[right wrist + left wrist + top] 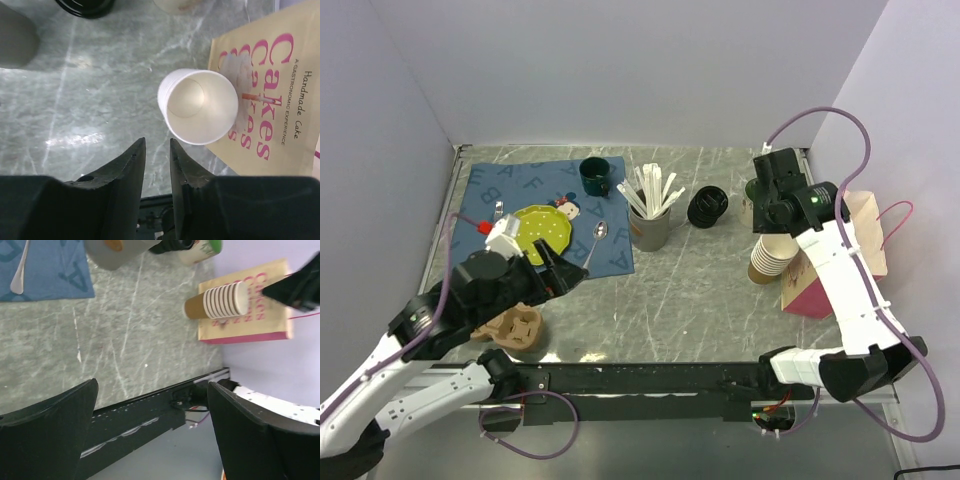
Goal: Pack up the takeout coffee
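Observation:
A small pale paper cup with a dark lid stands at the back right, partly hidden behind my right gripper. It looks like the takeout coffee. Its lower part shows at the top of the left wrist view. My right gripper hangs over the stack of lidless tan cups. Its jaws are almost shut with nothing between them, and the stack's open top cup is just ahead of them. My left gripper is wide open and empty above the near left of the table.
A tan paper bag with pink "Cakes" lettering stands to the right of the cup stack. A stack of black lids and a grey cup of wooden stirrers sit mid-table. A brown cardboard cup carrier is at the near left. A blue mat carries a green plate.

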Tool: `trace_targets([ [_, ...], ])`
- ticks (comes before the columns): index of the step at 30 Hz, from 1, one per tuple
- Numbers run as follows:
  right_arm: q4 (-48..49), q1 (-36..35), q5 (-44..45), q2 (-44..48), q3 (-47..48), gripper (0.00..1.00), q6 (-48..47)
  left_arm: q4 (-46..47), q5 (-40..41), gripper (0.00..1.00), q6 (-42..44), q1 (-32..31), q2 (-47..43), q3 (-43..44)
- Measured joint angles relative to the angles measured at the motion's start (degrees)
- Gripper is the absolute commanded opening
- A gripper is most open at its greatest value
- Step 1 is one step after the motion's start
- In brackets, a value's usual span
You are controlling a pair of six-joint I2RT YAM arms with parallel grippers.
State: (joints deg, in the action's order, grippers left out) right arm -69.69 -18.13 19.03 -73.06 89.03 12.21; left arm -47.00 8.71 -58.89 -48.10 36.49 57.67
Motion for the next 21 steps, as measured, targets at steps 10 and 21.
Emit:
trace_targets([
  [10, 2.1, 8.9, -6.9, -2.3, -7.9, 0.35, -4.3, 0.7, 0.7, 0.97, -1.6, 0.0, -3.4, -1.8],
  [21, 5.0, 9.8, -12.1, -4.7, -9.7, 0.29, -6.2, 0.0, 1.7, 0.97, -0.7, 0.0, -2.0, -2.2],
])
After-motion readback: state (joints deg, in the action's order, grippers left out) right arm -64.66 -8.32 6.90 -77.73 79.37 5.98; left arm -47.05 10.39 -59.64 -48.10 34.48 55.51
